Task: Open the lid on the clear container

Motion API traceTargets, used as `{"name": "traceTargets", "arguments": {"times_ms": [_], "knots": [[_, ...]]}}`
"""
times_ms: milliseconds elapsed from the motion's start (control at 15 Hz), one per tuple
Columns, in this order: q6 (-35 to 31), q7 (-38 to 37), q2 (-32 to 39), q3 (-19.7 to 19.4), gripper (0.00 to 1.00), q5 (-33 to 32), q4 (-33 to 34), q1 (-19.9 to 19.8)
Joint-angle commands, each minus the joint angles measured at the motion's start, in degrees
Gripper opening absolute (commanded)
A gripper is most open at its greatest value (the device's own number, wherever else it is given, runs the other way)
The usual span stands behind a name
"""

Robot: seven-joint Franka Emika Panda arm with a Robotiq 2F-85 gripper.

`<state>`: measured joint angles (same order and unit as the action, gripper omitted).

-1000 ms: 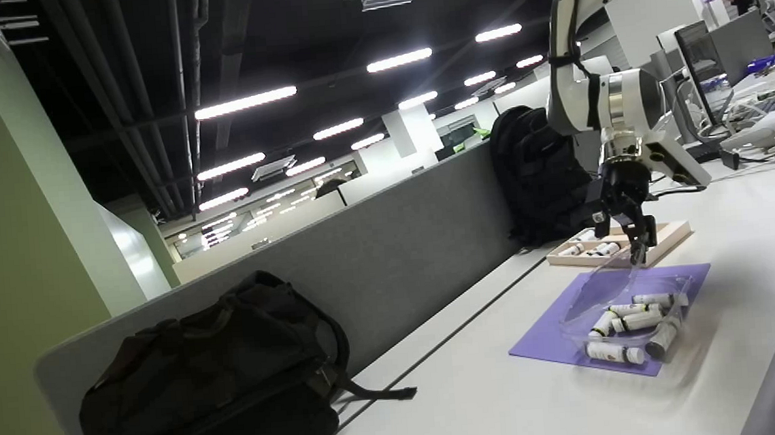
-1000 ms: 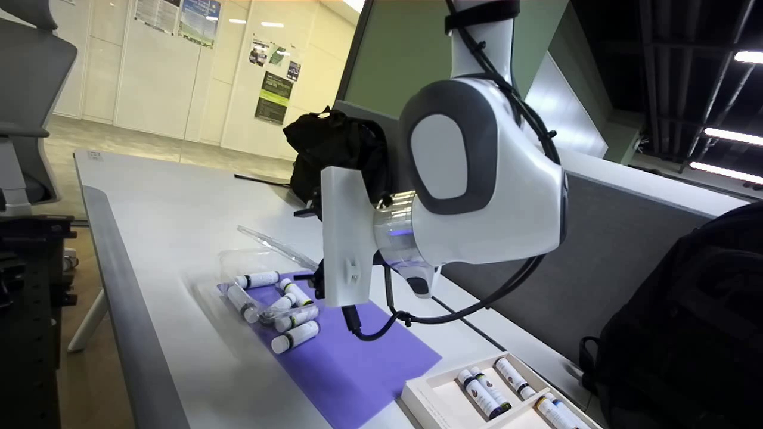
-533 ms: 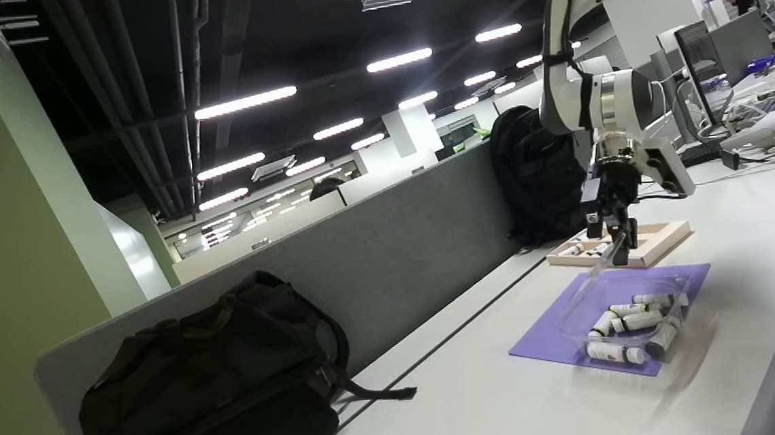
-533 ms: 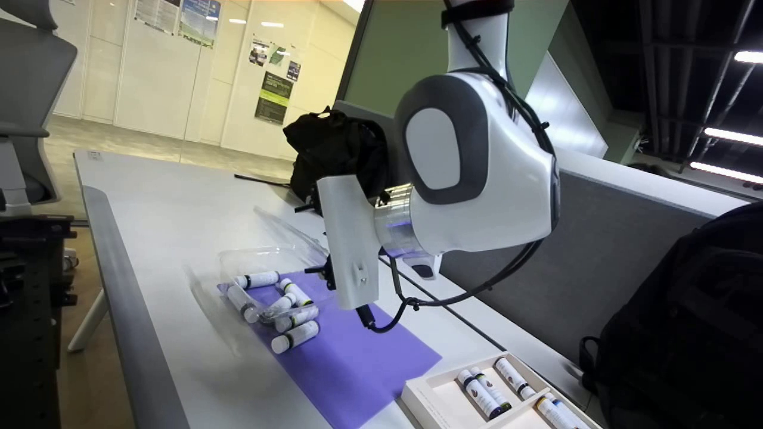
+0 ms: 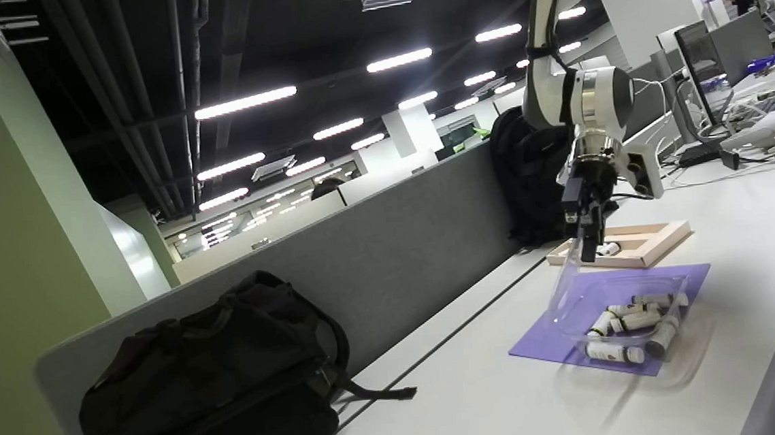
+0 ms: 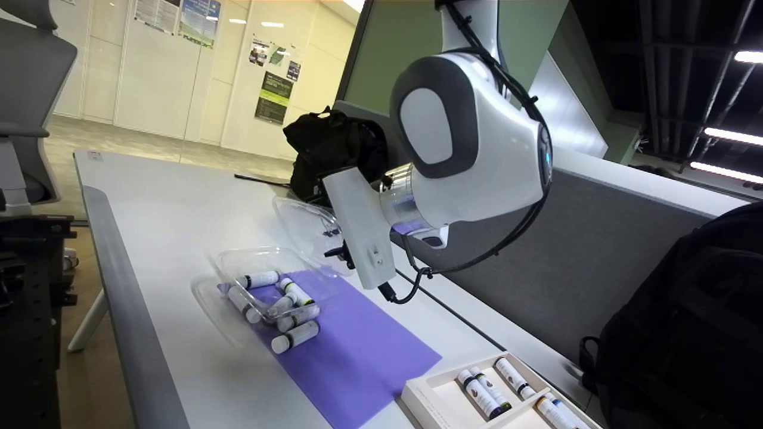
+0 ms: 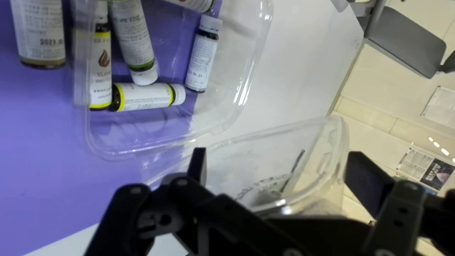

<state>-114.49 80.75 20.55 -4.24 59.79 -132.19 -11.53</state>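
"Jaws first: how do they stand?"

"Spread wide apart in the wrist view, with the lid point(image 7: 263, 167) showing in the gap between them. They have hold of nothing that I can make out. Whether either side touches the plastic, I cannot tell."

"So where is that lid?"

"Tipped up steeply, off the top of the clear container point(image 7: 233, 53), with its lower edge right by the container's rim. Whether the two are joined there, I cannot see. In both exterior views the jaws hang close to it."

"And the container itself?"

"It sits partly over the purple sheet point(image 6: 375, 363) and partly past that edge, over the white worktop point(image 6: 179, 196). Small bottles point(image 7: 144, 96) with white labels lie in it at odd angles. One more shows at its side in the wrist view; whether that one is within the wall or just outside, I cannot tell."

"What is around it?"

"Just beside one end of the sheet, a pale tray point(image 6: 426, 408) with dividers holds further bottles point(image 6: 480, 394), lying on their sides. Two black backpacks point(image 5: 215, 380) show in both exterior views, well apart from each other."
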Motion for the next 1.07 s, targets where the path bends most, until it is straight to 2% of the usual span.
{"name": "traceTargets", "arguments": {"times_ms": [0, 200, 533, 733, 1000], "knots": [[-5.69, 2.16, -1.86, 0.04, 1.00, 0.87, -0.05, 2.44], [-8.80, 2.91, -2.29, 0.63, 1.00, 0.96, 0.43, 3.57], [-9.40, 3.67, -2.75, 1.41, 1.00, 1.78, 1.78, 4.02], [-4.81, 2.45, -3.38, 1.25, 1.00, 0.78, 2.68, 3.32], [5.30, 2.09, -4.12, 0.33, 1.00, 0.46, 4.34, 1.78]]}}
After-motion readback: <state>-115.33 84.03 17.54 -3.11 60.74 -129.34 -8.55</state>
